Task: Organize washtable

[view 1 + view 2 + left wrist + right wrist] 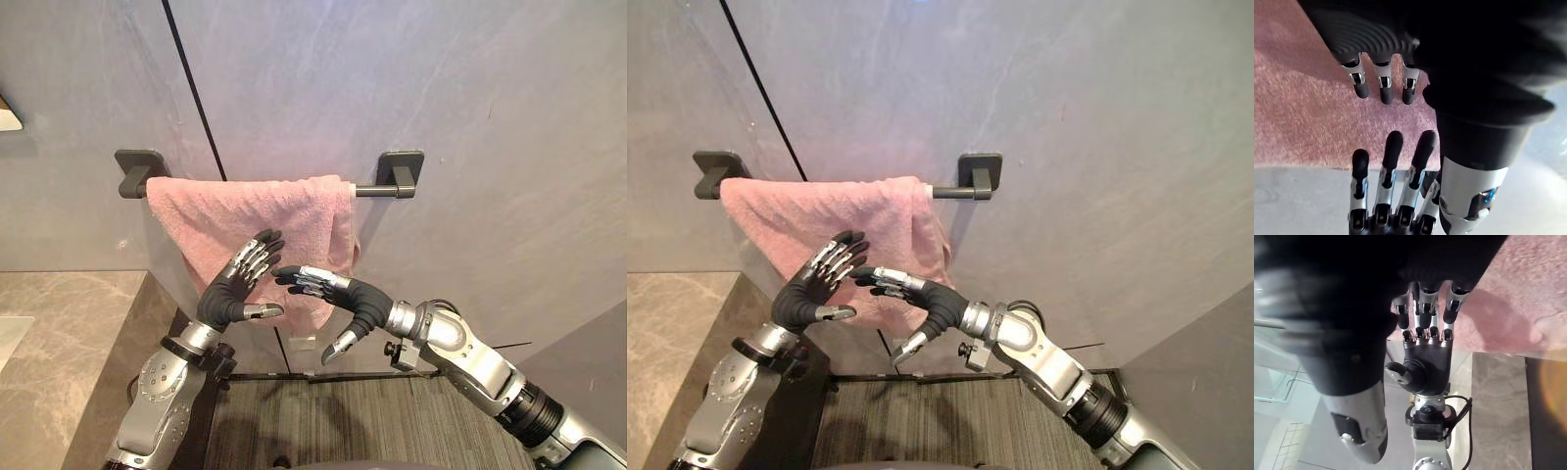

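— Desk: What's nearest you?

— Operator: Striped floor mat (333, 421) below me. The stone washtable (59, 333) edge runs along my left side. Both arms are raised over that.

— Desk: Hands?

— Operator: My left hand (235, 284) is up with the palm facing the wall, fingers straight and slightly spread, thumb out to the side, nothing in it. My right hand (343, 294) reaches across from the right with its fingers stretched flat towards the left one and the thumb hanging down apart. It is released too and grasps nothing. The two sets of fingertips are just beside each other.

— Desk: Touching the cloth?

— Operator: I can't tell. Both hands sit in front of the pink towel's (235, 211) lower half, very close, but I see no fold pinched or gathered.

— Desk: Where does the towel hang?

— Operator: It is draped over the dark towel bar (377, 190). It covers the bar from the left bracket (140, 171) most of the way along, and a short bare stretch remains before the right bracket (401, 171). Its right edge hangs bunched and lower than the rest. Behind it is the grey wall (470, 117).
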Controlling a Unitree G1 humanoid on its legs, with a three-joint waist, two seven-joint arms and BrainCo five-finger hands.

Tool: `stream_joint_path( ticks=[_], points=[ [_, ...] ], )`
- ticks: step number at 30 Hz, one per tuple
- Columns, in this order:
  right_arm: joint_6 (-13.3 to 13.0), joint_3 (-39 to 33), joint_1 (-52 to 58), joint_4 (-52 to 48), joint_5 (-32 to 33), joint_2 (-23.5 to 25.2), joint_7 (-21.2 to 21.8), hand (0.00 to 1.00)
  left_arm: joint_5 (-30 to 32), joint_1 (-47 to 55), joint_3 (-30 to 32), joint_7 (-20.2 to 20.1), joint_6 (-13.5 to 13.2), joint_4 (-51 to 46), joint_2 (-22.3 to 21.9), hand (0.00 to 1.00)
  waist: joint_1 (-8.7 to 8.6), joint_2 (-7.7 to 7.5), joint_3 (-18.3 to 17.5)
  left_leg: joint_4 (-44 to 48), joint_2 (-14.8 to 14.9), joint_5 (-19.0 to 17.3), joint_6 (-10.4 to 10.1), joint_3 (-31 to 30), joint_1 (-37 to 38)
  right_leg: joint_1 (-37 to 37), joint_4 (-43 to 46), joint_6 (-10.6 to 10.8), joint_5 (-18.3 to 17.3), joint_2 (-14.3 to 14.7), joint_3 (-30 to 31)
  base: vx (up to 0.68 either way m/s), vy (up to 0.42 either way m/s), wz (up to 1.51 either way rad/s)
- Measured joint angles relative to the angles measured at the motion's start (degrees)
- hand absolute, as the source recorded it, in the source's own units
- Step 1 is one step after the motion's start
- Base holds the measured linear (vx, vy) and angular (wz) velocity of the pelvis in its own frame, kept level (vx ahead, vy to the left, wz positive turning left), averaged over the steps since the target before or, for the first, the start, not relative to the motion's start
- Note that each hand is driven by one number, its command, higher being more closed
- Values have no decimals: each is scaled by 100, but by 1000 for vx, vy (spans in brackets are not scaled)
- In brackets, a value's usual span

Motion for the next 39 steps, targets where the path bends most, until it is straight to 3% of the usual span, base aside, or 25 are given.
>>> stream_joint_path(
  ticks=[4,17,26,33,39],
  points=[
    [85,36,-101,486,-402,345,-36,0,239,-10,110,109,0,168,-156,0,111,18,-10,1,-2,4,-3,-27,-88,-8,-67,-2,15,4,-38,37,-7,5],
    [105,26,-618,1532,-1023,1057,-413,0,561,-452,588,592,2,572,-548,0,131,33,-15,1,-15,10,-4,-97,-224,-96,-86,-3,15,-10,-155,-5,-3,3],
    [102,-794,-649,1792,-1217,1236,-877,0,676,-655,711,873,-4,1094,-681,0,150,74,-31,2,3,46,-12,-139,-390,-196,-154,-29,53,16,-168,-4,-2,2],
    [95,-1179,-626,1792,-1217,1263,-908,0,977,-651,935,1027,-2,1390,-904,0,147,73,-31,3,13,46,-11,-129,-385,-193,-160,-42,62,26,-148,-10,0,-1],
    [57,-1653,-374,1789,-1214,1371,-908,0,1112,-644,1250,1175,2,1627,-907,0,256,67,-30,2,35,47,-11,-87,-351,-192,-146,-52,69,48,-85,-35,-2,-4]
  ],
)
